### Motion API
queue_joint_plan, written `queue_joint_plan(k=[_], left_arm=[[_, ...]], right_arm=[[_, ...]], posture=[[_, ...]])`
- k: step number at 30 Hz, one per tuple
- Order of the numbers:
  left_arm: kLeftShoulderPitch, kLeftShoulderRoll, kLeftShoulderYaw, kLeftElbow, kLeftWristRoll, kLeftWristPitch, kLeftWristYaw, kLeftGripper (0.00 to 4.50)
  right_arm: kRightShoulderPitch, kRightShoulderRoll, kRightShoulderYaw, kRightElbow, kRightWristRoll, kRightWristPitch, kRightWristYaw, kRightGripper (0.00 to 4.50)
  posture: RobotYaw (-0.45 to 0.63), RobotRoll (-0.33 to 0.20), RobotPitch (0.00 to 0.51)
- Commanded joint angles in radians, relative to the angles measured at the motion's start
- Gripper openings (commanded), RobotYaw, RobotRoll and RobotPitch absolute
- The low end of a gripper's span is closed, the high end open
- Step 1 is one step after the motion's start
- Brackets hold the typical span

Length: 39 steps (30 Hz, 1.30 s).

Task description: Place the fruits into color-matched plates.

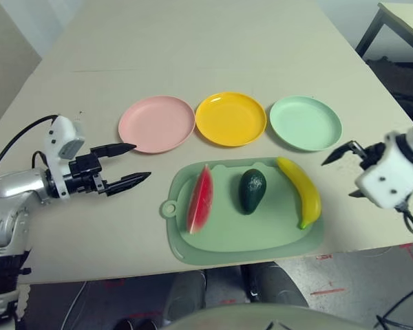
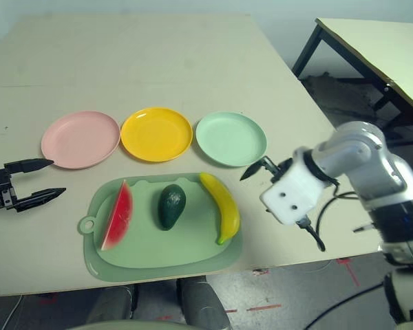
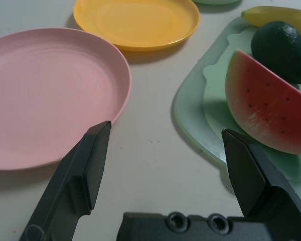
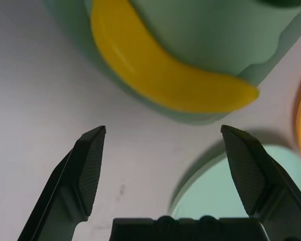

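Note:
Three plates stand in a row: pink (image 1: 156, 123), yellow (image 1: 230, 118) and mint green (image 1: 305, 122). In front of them, on a pale green mat (image 1: 244, 237), lie the watermelon wedge (image 1: 200, 199), the dark avocado (image 1: 252, 190) and the banana (image 1: 301, 190). My left gripper (image 1: 139, 162) hovers open left of the mat and points at the gap between the pink plate (image 3: 45, 95) and the watermelon (image 3: 271, 110). At the table's right edge my right gripper (image 1: 336, 179) is open and empty, aimed toward the banana (image 4: 160, 75) and the mint plate (image 4: 226, 196).
The beige table (image 1: 193, 48) stretches far behind the plates. A second table with dark legs (image 2: 378, 41) stands off to the back right. The mat's front edge lies close to the table's near edge.

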Motion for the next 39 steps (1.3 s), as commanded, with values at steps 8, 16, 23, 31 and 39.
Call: queue_joint_plan(k=[8,16,23,31,39], left_arm=[[0.034,0.020,0.027,-0.061,-0.016,0.026,0.005,4.49],[0.026,0.020,0.020,-0.082,-0.025,0.031,0.010,4.49],[-0.013,0.039,0.000,-0.137,-0.088,0.013,-0.096,4.49],[-0.123,0.067,-0.090,-0.174,-0.154,0.043,-0.238,4.49],[-0.166,0.059,-0.153,-0.163,-0.115,0.033,-0.245,4.50]], right_arm=[[-0.107,0.047,0.151,0.083,-0.002,-0.112,0.010,4.50],[-0.127,0.098,0.203,0.118,-0.010,-0.143,0.010,4.50],[-0.133,0.149,0.220,0.176,-0.047,-0.158,0.009,4.50],[-0.141,0.187,0.233,0.245,-0.099,-0.177,-0.009,4.50],[-0.102,0.165,0.225,0.210,-0.115,-0.121,-0.010,4.20]], posture=[[0.05,0.000,0.131],[0.07,0.000,0.138],[0.09,0.000,0.143],[0.09,0.000,0.151],[0.07,0.000,0.145]])
